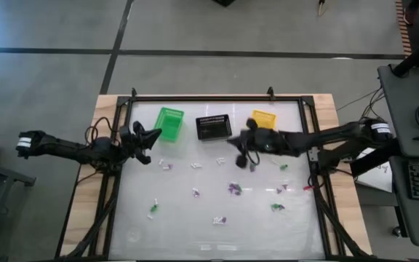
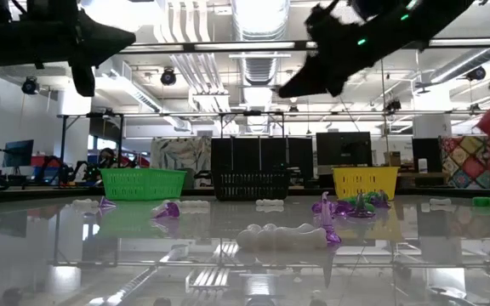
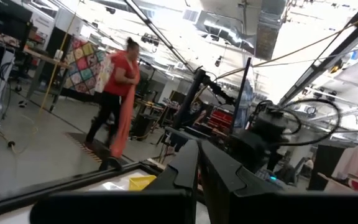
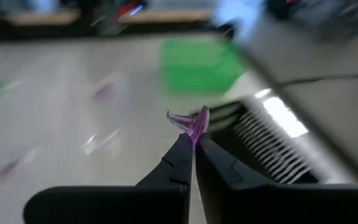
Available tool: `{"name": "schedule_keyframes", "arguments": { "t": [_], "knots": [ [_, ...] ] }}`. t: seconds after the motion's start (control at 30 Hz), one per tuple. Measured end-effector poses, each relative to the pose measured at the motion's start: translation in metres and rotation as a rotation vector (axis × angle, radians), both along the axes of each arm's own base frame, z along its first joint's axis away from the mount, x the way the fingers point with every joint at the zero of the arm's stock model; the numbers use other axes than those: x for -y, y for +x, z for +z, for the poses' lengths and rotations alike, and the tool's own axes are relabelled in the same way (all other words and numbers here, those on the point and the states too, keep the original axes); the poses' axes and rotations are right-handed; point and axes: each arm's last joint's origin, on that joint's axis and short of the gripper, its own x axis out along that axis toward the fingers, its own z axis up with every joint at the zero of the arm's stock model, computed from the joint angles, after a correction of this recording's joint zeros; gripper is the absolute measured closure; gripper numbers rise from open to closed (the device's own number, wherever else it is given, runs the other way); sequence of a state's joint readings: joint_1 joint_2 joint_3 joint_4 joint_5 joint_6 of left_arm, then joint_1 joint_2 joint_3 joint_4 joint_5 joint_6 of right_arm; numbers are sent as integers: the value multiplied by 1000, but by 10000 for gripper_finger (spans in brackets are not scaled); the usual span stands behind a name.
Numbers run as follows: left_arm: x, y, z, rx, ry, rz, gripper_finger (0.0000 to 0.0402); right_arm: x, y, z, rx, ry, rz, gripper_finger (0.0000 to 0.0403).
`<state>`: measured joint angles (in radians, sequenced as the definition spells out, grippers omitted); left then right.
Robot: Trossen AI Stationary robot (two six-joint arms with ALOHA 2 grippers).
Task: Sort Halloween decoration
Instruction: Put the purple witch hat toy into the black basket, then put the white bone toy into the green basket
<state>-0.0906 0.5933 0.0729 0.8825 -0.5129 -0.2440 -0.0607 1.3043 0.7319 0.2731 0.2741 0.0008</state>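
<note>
Your desk [image 1: 137, 225] is a pale glossy sheet in a dark frame on a wood base, and its near half is mostly bare, with free room along the front edge. Three baskets stand in a row by the far edge: green [image 1: 169, 122], black [image 1: 213, 126] and yellow [image 1: 263, 118]. The left arm waits over the desk's left edge, its hand [image 1: 148, 136] just beside the green basket, fingers pressed together with nothing between them. The right arm reaches in from the right edge, and its hand [image 1: 240, 145] hangs between the black and yellow baskets, a little toward you.

The trinkets [image 1: 217, 188] lie scattered over the middle of the desk, white, purple and green, several touching in small clusters, with gaps between the clusters. A few sit close to the right frame.

From above you cannot tell what the right hand carries. Its wrist view settles it: the fingers are pinched on a purple trinket [image 4: 194, 123], held above the desk with the black basket's slatted wall just beside it and the green one farther off. The low view shows both hands lifted clear of the surface, and a white trinket [image 2: 279, 235] nearest that camera. The left wrist view looks into the room, where a person [image 3: 118, 93] in red walks past; the low view catches a red sleeve at the right edge.

You will find no readable writing anywhere.
</note>
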Motion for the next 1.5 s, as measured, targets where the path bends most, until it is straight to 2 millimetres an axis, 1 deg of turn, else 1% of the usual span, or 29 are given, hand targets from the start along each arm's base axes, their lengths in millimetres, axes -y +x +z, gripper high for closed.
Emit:
{"name": "schedule_keyframes", "arguments": {
  "t": [0.1, 0.23, 0.33, 0.43, 0.57, 0.73, 0.9, 1.07, 1.23, 1.33, 1.5],
  "knots": [
    [0, 3, 4, -9, 14, 7, 402, 26, 12, -8, 75, -42, -112, 394],
    [1, 7, 6, -27, 23, 11, 402, 56, 22, -28, 34, -33, -202, 394],
    [1, 10, 8, -41, 37, 15, 402, 68, 28, -41, -4, -21, -235, 394],
    [1, 12, 8, -63, 59, 23, 402, 72, 35, -50, -27, -7, -229, 394],
    [1, 15, 8, -79, 68, 25, 402, 74, 44, -51, -41, 16, -214, 385],
    [2, 18, 5, -102, 69, 24, 402, 75, 48, -50, -70, 36, -221, 339],
    [2, 20, 3, -118, 65, 20, 402, 76, 49, -43, -63, 31, -220, 287],
    [2, 22, 1, -130, 61, 18, 402, 74, 47, -29, -39, 37, -190, 254],
    [2, 24, -2, -140, 44, 8, 402, 62, 41, -11, -11, 63, -101, 244],
    [4, 27, -4, -121, -18, -70, 402, 50, 35, -1, -29, 65, -70, 246],
    [8, 40, 1, -151, 3, -182, 402, 27, 23, 17, -49, 64, -4, 256]
  ]
}}
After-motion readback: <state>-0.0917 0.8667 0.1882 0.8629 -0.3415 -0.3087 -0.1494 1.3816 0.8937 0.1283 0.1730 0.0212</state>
